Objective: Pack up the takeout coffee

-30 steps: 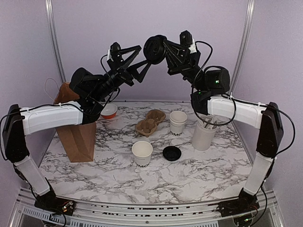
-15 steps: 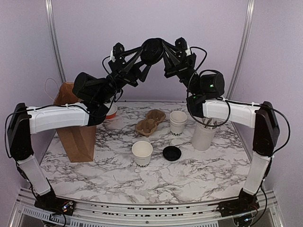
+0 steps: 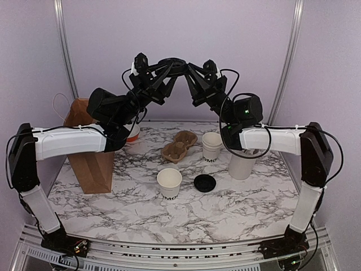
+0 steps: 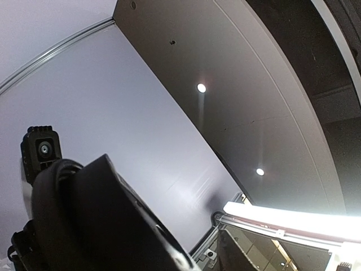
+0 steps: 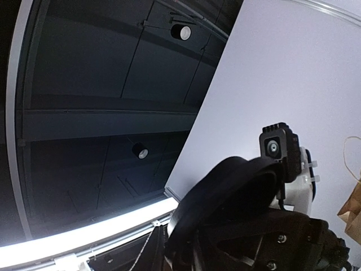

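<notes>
Well, from the left: a brown paper bag stands on the marble worktop, then a red-rimmed bowl and a cardboard cup carrier. The white cup sits upright mid-worktop, its black lid flat just beside it. High above, the left tool and right tool meet at a black round object; whether either pinches it I cannot tell. Rightward come stacked cups and a utensil holder, its top hidden by the right forearm
</notes>
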Motion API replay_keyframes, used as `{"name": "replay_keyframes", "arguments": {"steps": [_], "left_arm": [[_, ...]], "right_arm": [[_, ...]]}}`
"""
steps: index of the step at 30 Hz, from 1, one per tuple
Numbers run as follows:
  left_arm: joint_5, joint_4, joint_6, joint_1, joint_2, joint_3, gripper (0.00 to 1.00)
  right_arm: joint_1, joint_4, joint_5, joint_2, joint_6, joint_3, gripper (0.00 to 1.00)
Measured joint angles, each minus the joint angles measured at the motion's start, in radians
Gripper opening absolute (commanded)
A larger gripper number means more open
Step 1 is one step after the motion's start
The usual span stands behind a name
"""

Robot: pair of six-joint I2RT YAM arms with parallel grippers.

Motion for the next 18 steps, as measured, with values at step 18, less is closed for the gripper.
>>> {"name": "replay_keyframes", "arguments": {"steps": [18], "left_arm": [[-0.03,-0.12,0.111,-0.002,-0.092,-0.16,0.13]], "right_arm": [[-0.029,-0.377,-0.08,-0.304,-0.411,-0.305,0.46]]}}
